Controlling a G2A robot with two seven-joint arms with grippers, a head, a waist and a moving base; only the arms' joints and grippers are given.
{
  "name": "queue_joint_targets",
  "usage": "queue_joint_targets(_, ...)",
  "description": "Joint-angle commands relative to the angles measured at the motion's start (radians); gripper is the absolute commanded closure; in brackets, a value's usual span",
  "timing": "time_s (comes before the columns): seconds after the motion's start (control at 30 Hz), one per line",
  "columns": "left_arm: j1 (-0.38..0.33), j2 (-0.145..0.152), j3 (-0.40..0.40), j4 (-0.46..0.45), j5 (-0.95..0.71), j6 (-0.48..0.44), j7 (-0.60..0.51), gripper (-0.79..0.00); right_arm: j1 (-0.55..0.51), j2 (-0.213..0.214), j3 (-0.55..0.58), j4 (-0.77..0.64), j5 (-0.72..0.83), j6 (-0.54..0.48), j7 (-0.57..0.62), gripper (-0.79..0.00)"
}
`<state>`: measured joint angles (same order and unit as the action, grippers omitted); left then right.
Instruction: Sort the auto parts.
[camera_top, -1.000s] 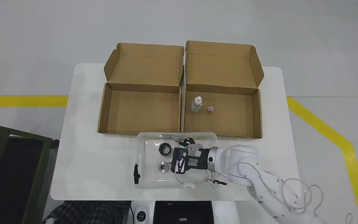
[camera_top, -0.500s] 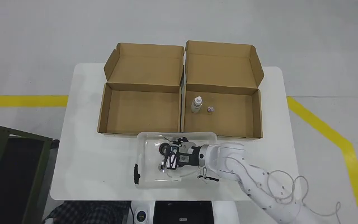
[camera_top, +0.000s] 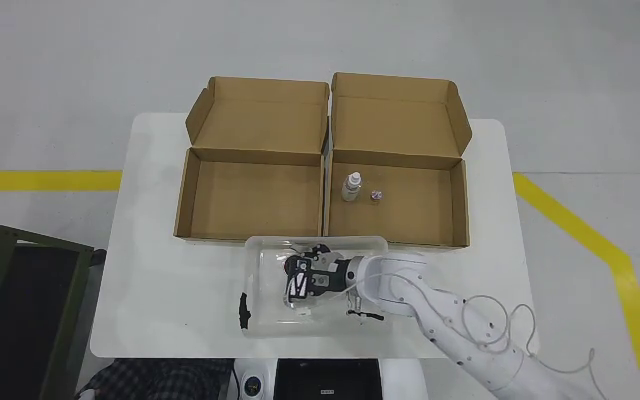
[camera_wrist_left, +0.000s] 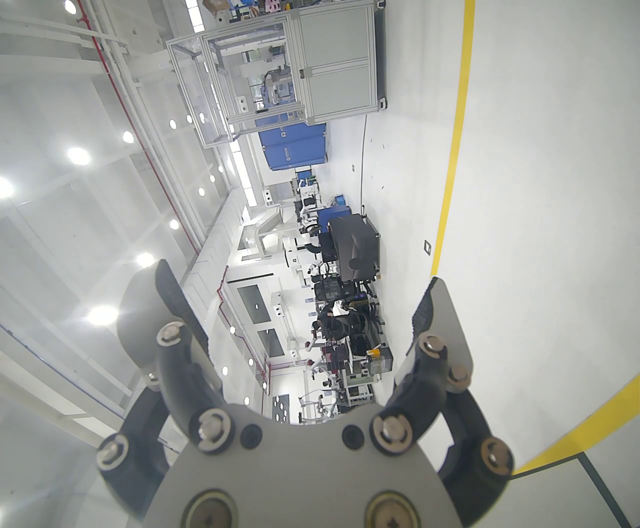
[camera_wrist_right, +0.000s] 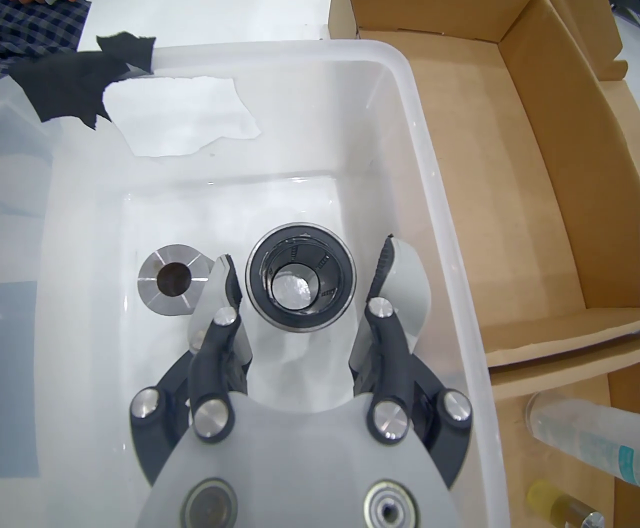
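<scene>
Looking at the right gripper (camera_wrist_right: 306, 260) first: its fingers are spread wide and sit either side of the black-and-steel bearing sleeve (camera_wrist_right: 325, 272), which stands upright on the floor of the clear plastic bin (camera_wrist_right: 425, 165). One pad is just beside the sleeve's rim and the other has a visible gap, so I'd call it straddling, not pinching yet.

My guess is that sleeve is solid metal, so stiff, heavy for its size, and the smooth outer wall looks slippery. I'd squeeze square across the outer wall, a bit below the rim, not on the lip where it could pop out.

The silver bushing (camera_wrist_right: 150, 272) sits right next to the finger on that side, so closing could nudge it. The bin looks light too and might scoot on the table.

Further out in the top view, the left cardboard box (camera_top: 250, 200) and the right cardboard box (camera_top: 420, 205) sit beyond the bin, and a small bottle (camera_top: 351, 185) plus a tiny part (camera_top: 377, 194) are in the right one.

The left gripper (camera_wrist_left: 300, 277) is spread open, holding nothing, pointing off into the room
</scene>
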<state>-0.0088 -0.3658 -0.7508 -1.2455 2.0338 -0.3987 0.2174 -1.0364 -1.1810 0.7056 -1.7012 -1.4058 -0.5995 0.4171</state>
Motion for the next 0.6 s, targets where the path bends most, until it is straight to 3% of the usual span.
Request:
queue_joint_targets(0.0, 0.000, 0.000, 0.000, 0.000, 0.000, 0.000, 0.000, -0.785, 0.005, -0.004, -0.006, 0.010, 0.000, 0.000, 0.000, -0.480)
queue_joint_targets(0.3, 0.000, 0.000, 0.000, 0.000, 0.000, 0.000, 0.000, -0.785, 0.021, -0.020, -0.027, 0.045, 0.004, -0.004, -0.005, -0.468)
queue_joint_targets(0.47, 0.000, 0.000, 0.000, 0.000, 0.000, 0.000, 0.000, -0.785, 0.022, -0.024, -0.023, 0.057, 0.015, -0.010, -0.015, -0.376)
queue_joint_targets(0.57, 0.000, 0.000, 0.000, 0.000, 0.000, 0.000, 0.000, -0.785, 0.021, -0.026, -0.019, 0.062, 0.025, -0.017, -0.024, -0.228)
